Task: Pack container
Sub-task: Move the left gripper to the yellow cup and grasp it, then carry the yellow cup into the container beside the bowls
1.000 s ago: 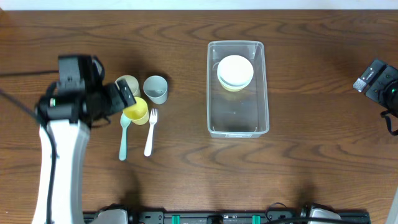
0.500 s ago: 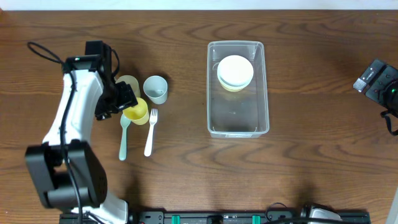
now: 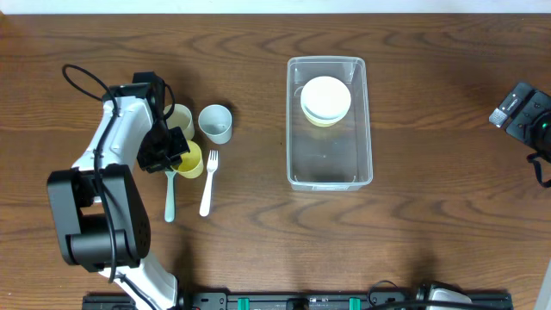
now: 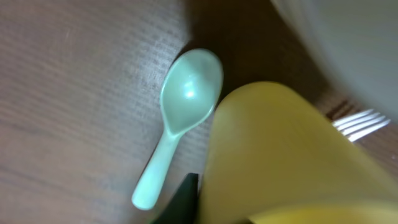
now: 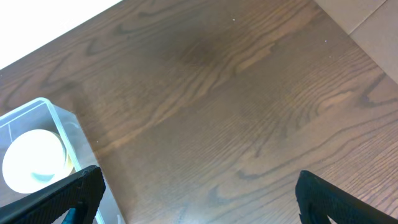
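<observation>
The container (image 3: 330, 164), a clear rectangular tub, lies right of centre with stacked white and yellow bowls (image 3: 325, 99) at its far end. A yellow cup (image 3: 191, 158) stands at the left, beside a beige cup (image 3: 181, 116) and a grey-blue cup (image 3: 215, 122). My left gripper (image 3: 172, 148) is shut on the yellow cup's left wall. The left wrist view is filled by the yellow cup (image 4: 280, 149), with one dark finger (image 4: 186, 199) pressed against it. My right gripper (image 5: 199, 193) stands open over bare wood at the far right, with the container (image 5: 59, 124) to its left.
A pale green spoon (image 3: 170, 194) and a white fork (image 3: 207, 185) lie side by side just in front of the cups. The spoon (image 4: 186, 93) shows left of the yellow cup in the left wrist view, fork tines (image 4: 360, 121) to its right.
My left arm has swung in and settled at the yellow cup, and its jaws have gone from wide open to shut on the cup. The right arm has not moved.
</observation>
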